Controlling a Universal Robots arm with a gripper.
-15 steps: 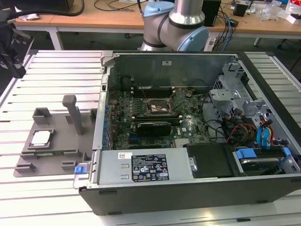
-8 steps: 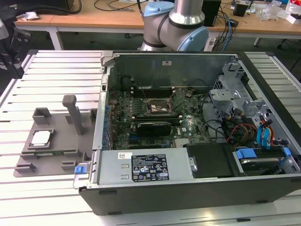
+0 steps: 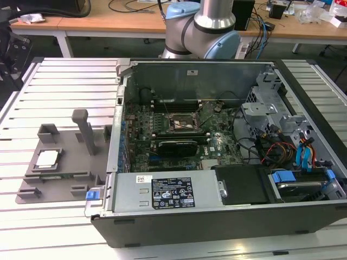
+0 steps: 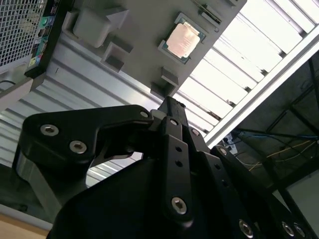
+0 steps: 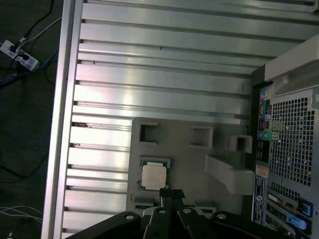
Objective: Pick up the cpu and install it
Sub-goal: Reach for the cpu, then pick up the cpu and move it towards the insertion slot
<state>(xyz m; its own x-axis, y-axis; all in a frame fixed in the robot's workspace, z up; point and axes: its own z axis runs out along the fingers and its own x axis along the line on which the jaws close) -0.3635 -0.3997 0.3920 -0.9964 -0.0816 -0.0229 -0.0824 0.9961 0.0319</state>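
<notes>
Presently, find the cpu seated flat, pale metal top up, in a square recess of the grey fixture plate, at about 8 o'clock from the centre of the exterior view and at 9 o'clock of the open computer case. Check the gripper in the first wrist view: fingers drawn together, nothing held between them, tips just beside one edge of the cpu, with no contact visible. Compare the second wrist view, with the closed gripper short of the cpu and clear of it. Note, on the fixture plate, a tall upright post at 2 o'clock of the cpu and low blocks near the rim. Inside the case, locate the motherboard with its black-framed socket, well apart from the cpu, at roughly 3 o'clock of it. Identify the support surface as a table of ribbed aluminium slats, carrying both plate and case. Beyond it, at 12 o'clock in the exterior view, see the blue-and-silver arm base and a wooden desk with cables; past the table edge in the first wrist view, a dark floor with loose wires.
</notes>
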